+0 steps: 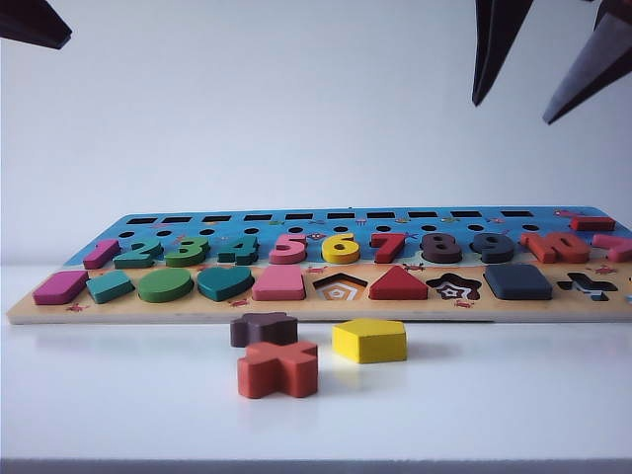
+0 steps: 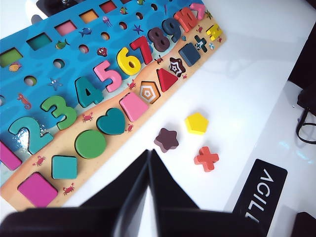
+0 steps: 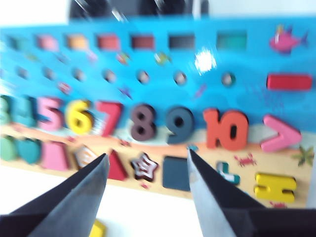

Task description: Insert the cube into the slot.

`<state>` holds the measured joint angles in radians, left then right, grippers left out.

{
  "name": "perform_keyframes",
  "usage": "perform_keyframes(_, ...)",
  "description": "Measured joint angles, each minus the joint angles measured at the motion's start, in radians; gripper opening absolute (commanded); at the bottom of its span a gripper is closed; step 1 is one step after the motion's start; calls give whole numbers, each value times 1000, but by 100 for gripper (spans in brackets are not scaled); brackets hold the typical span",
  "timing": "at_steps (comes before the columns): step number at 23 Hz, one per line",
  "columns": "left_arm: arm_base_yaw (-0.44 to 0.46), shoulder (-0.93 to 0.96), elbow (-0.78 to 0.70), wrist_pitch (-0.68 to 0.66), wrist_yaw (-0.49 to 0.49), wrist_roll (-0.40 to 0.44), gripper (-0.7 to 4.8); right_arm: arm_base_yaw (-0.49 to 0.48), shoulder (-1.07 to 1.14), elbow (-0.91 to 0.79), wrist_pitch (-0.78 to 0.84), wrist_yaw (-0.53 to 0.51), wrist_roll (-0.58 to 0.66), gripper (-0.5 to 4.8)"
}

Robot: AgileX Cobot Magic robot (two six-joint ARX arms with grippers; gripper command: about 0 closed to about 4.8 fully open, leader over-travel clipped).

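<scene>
Right wrist view: cube point(image 3: 176, 173) btwn right tool point(image 3: 148, 163) tips

Left end effector point(image 2: 149, 163) fingers together, right end effector point(image 3: 147, 170) fingers apart, raised

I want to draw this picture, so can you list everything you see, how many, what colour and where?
board: one, blue and tan, back of the white table
cube: one, navy, sitting in its slot on the board, right of the star hole
numbers: one to ten, many colours, middle row of the board
shapes in the board: several, pink, teal, green, red, front row
star: one, dark brown, loose on the table before the board
cross: one, orange-red, table, nearest the camera
pentagon: one, yellow, table, right of the star
table: one, white
left claw: one, black, shut, over the table near the board
right claw: one, black, open, above the cube
</scene>
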<state>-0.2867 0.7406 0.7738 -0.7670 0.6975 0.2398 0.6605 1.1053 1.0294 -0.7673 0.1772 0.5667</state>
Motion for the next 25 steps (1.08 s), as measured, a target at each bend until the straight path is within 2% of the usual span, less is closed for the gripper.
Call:
perform_keyframes(10,0,0,0,0,0,0,9,0,-174,0,1,-2,-137,284)
perform_keyframes(18,0,0,0,0,0,0,10,1,-212,-5,-1,-1,-214,283)
perform_keyframes(21,0,0,0,0,0,0,10,1,-212,-5,-1,0,-263,246)
perform_keyframes(22,0,0,0,0,0,0,10,1,-212,-5,0,0,-273,190)
perform_keyframes(25,0,0,0,0,0,0,10,-1,-235,-30,17,5,-321,85)
